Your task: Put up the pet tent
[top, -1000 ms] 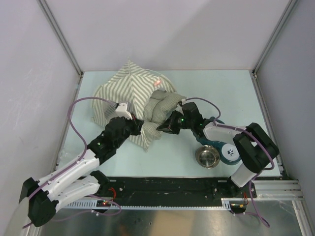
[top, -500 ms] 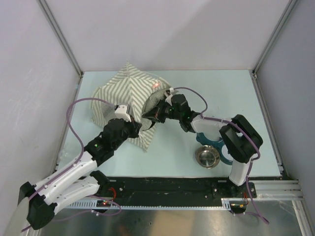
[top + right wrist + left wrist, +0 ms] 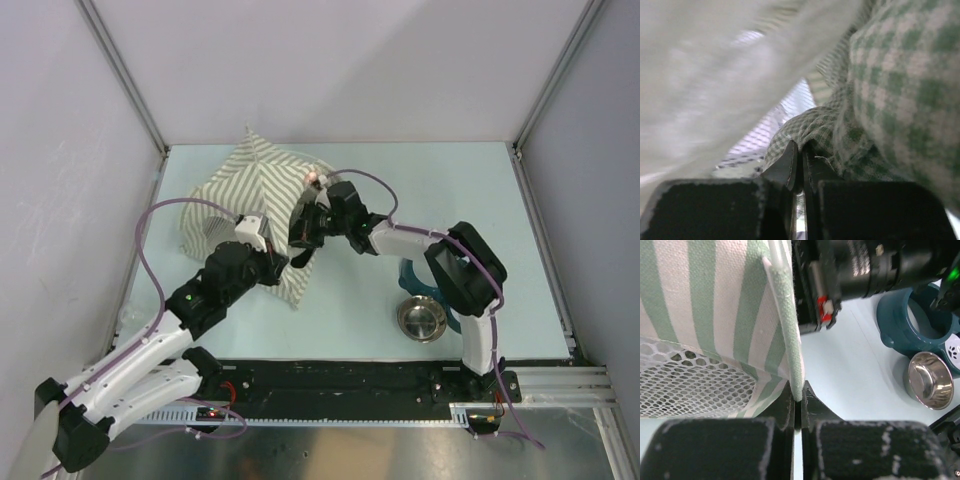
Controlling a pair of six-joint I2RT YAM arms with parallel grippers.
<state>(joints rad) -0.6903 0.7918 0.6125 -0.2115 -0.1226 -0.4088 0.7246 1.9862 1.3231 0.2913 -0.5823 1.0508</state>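
**TWO CLAWS MEET AT PET TENT'S OPEN SIDE**

The pet tent (image 3: 238, 190), striped olive & white, slumps on the far-left part of the bench (image 3: 470, 190). Its peak points toward the back wall & its long axis runs roughly back-to-front. The left claw (image 3: 797, 396) is clamped tight on the tent's near hem, just beside the mesh window (image 3: 690, 385), lifting that edge. The right claw (image 3: 801, 150) reaches in from the right w/ its tips under the tent's fabric, pinched on a fold of a green-checked cushion (image 3: 900, 85). From above, the cushion is hidden. Both claws sit close together at the tent's near-right corner, where the opening faces the right arm. A steel bowl (image 3: 422, 318) & a teal stand (image 3: 410, 278) sit near the right arm's base, well apart from the tent.

The cushion looks to be going inside, so the next move prob. turns on which way the mouth faces. The right arm has a right-to-left line into it, & the left arm, nearer the hem, is placed to hold the mouth up. The tent is not yet standing square.
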